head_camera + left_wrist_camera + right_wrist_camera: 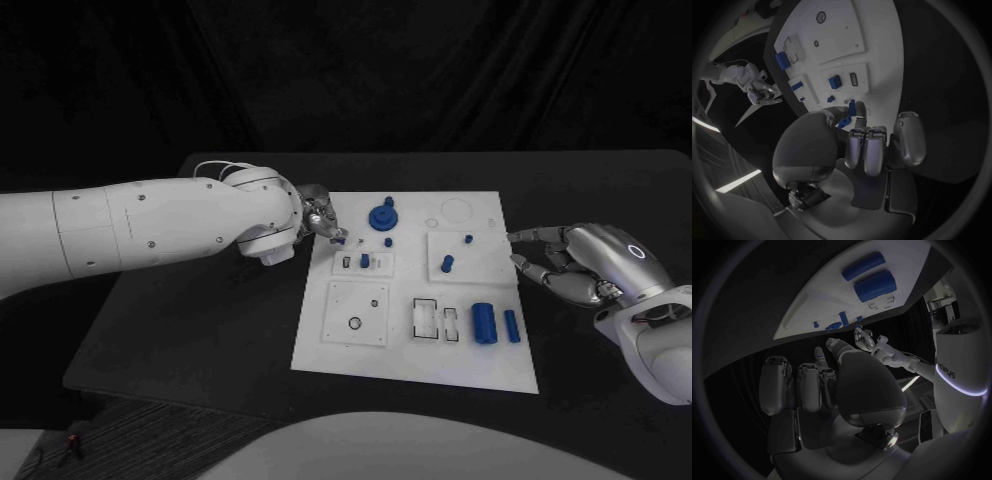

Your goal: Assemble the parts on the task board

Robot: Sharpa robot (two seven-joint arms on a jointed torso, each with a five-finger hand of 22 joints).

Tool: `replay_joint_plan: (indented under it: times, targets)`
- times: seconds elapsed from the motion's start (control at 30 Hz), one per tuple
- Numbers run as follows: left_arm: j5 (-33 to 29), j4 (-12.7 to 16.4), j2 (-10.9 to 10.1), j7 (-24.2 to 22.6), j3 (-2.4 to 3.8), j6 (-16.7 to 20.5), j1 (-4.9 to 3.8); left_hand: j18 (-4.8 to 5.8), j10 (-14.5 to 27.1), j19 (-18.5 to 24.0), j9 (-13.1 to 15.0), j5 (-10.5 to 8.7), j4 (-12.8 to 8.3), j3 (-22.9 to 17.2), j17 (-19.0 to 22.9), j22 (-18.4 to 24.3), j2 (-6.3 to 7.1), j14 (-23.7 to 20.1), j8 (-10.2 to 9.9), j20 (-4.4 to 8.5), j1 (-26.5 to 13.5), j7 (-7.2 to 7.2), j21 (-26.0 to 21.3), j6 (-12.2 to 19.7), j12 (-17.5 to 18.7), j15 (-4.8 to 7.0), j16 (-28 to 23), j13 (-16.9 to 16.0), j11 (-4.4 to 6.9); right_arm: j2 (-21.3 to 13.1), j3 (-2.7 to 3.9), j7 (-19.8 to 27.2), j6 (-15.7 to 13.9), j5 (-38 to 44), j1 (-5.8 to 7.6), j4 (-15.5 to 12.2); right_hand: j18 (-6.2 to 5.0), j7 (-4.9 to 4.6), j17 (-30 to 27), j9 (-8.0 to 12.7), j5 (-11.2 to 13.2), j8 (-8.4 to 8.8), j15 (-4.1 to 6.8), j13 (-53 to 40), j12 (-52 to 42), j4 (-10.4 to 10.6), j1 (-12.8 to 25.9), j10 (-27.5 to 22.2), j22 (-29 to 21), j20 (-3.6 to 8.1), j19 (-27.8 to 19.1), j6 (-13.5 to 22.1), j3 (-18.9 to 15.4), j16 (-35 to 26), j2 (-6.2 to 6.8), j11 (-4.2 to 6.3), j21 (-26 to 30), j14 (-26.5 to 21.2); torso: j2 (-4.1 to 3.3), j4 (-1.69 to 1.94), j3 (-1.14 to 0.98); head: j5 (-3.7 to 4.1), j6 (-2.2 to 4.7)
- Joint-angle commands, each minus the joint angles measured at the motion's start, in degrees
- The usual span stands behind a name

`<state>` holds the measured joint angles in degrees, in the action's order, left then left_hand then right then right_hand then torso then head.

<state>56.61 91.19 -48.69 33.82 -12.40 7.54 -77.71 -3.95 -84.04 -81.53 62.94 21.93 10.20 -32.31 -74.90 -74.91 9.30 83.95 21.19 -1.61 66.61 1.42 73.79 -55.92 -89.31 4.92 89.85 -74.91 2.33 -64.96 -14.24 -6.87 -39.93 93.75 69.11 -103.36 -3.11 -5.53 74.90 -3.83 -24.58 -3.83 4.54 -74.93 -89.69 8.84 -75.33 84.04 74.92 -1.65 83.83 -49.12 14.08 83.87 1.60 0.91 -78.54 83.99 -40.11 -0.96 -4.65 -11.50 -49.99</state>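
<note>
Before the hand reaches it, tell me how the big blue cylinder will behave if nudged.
The big cylinder lies on its side on the board, so it would probably roll if pushed across its length. It looks like smooth, rigid plastic, likely light and a bit slippery. The small cylinder lying beside it could get knocked.

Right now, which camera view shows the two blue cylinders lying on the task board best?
The head view: the two blue cylinders lie side by side, whole and unobstructed, near the task board edge facing the right hand. The right wrist view shows them close but bent by the lens. In the left wrist view I cannot identify them surely.
</note>
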Motion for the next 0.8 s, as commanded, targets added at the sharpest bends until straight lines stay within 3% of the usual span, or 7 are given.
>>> replay_joint_plan:
  times: [0.03, 0.33, 0.8]
  targets:
    - [2.0, 0.9, -0.2, -0.2, 0.03, 4.2, 0.64, 0.1, -5.2, -0.2, 0.0, -0.33, -0.2, -0.5, -14.7, -10.0, -0.04, 5.9, 0.1, 0.26, -0.5, -0.27, -0.2, -0.2, 0.4, 0.26, -0.1, -14.3, 0.27, -0.1, 0.03, -0.7, -1.0, 0.2, -0.19, -0.3, 0.53, 0.11, 6.0, 0.0, -0.3, 0.03, -0.29, -15.1, -0.3, 0.1, -0.5, 6.0, 11.7, -0.43, 1.6, -0.3, 0.3, -0.2, -0.02, -0.41, -0.1, 4.4, -0.04, -0.02, 0.0, 0.11, -0.01]
    - [5.4, 2.6, -0.5, -1.9, 0.02, 7.8, 2.47, 0.12, -5.1, -0.3, 0.0, -0.91, -0.1, -0.6, -14.7, -10.0, -0.27, 5.8, 0.1, 0.25, -1.0, -0.21, -0.2, -0.3, 0.4, 0.23, -0.1, -14.3, 0.22, -0.4, 0.03, -0.7, -1.1, 0.2, -0.37, -0.3, 0.53, 0.11, 6.1, 0.0, -0.3, 0.05, -0.3, -15.1, -0.3, 0.0, -0.5, 6.0, 11.7, -0.43, 1.6, -0.3, 0.3, -0.1, 0.01, -0.41, -0.1, 4.4, -0.24, -0.07, 0.06, 0.06, -0.01]
    - [8.1, 3.7, -1.0, -1.0, 0.02, 7.4, 4.15, 0.11, -5.1, -0.3, -0.1, -1.14, 0.0, -0.6, -14.6, -10.0, -0.44, 5.8, 0.0, 0.25, -1.2, -0.2, -0.2, -0.3, 0.4, 0.23, -0.1, -14.3, 0.21, -0.3, 0.03, -0.7, -1.0, 0.2, -0.55, -0.2, 0.52, 0.1, 6.0, 0.0, -0.3, 0.07, -0.3, -15.1, -0.3, 0.0, -0.5, 6.0, 11.7, -0.43, 1.6, -0.2, 0.4, -0.1, 0.05, -0.42, -0.1, 4.4, -0.18, 0.04, 0.11, -0.04, -0.01]
